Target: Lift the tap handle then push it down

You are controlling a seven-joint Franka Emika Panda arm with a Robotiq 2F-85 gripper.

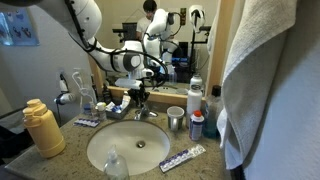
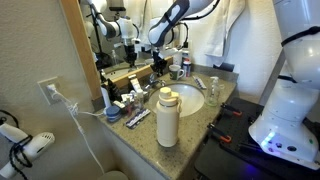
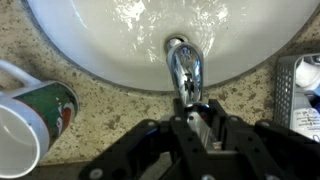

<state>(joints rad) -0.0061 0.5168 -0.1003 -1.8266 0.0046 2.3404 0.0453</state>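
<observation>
The chrome faucet [image 3: 185, 62] stands at the back rim of the oval white sink [image 3: 90, 50], its spout pointing over the bowl. The tap handle [image 3: 196, 120] is a shiny lever lying between my black fingers. My gripper [image 3: 198, 108] is closed around it from both sides. In both exterior views the gripper [image 1: 140, 95] [image 2: 160, 68] hangs right over the faucet [image 1: 144, 110] behind the sink [image 1: 100, 150] [image 2: 195, 100], and it hides the handle there.
A white mug [image 1: 176, 120] and a blue bottle [image 1: 197, 124] stand beside the faucet. A yellow bottle [image 1: 42, 128], a toothpaste tube [image 1: 183, 158] and a hanging towel [image 1: 275, 80] are nearby. The mug [image 3: 30, 118] lies close to the gripper. The mirror is behind.
</observation>
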